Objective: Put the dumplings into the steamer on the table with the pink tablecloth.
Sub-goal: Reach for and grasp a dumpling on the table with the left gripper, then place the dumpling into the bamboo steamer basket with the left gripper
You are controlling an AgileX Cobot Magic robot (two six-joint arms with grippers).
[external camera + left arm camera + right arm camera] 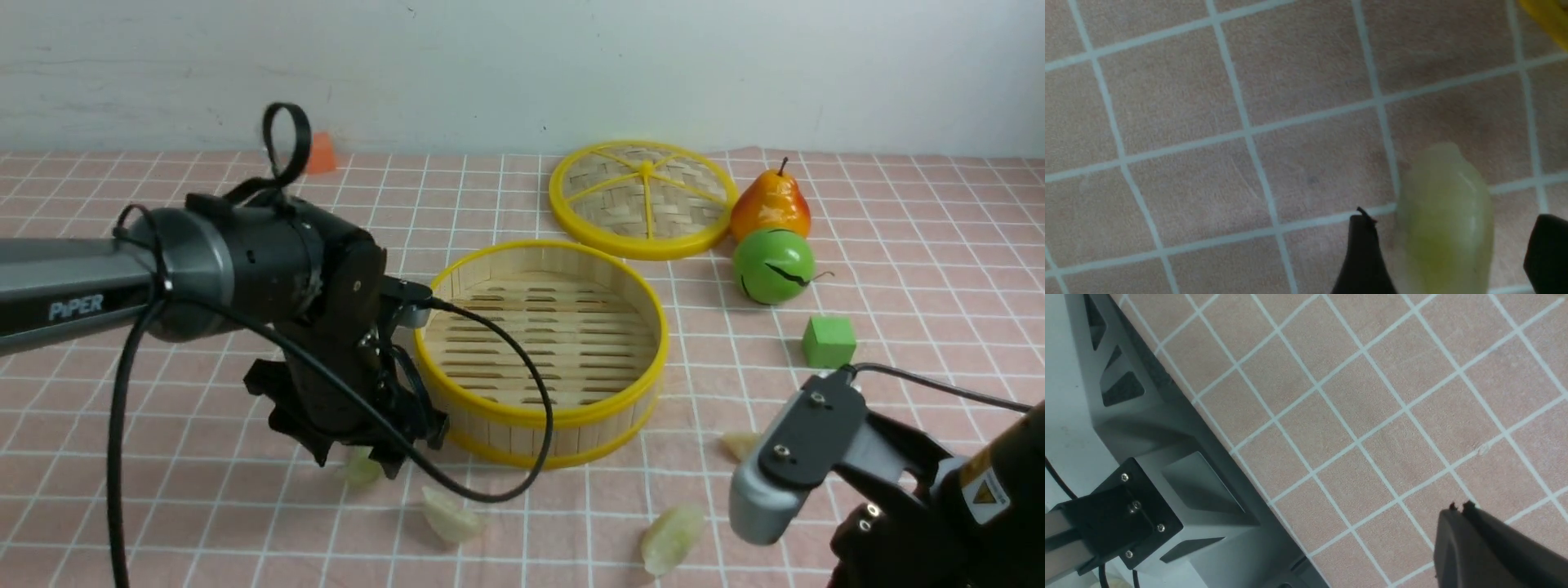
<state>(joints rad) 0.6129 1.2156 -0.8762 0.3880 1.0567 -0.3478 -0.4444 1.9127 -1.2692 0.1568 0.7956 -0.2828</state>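
Observation:
The steamer (540, 412) stands empty mid-table on the pink tablecloth (163, 506). Several dumplings lie in front of it: one under my left gripper (359, 472), one at front centre (451, 516), one further right (671, 539), and one by my right arm (739, 445). My left gripper (359, 459) is lowered over the first dumpling. In the left wrist view that dumpling (1445, 228) lies on the cloth between the open fingers (1363, 257), with gaps on both sides. My right gripper (1458, 508) is shut and empty above bare cloth.
The woven lid (641, 196) lies behind the steamer. A pear (771, 204), a green round fruit (773, 265) and a green cube (829, 341) sit to its right. An orange block (321, 153) is at the far wall. The grey robot frame (1167, 457) borders the table's near edge.

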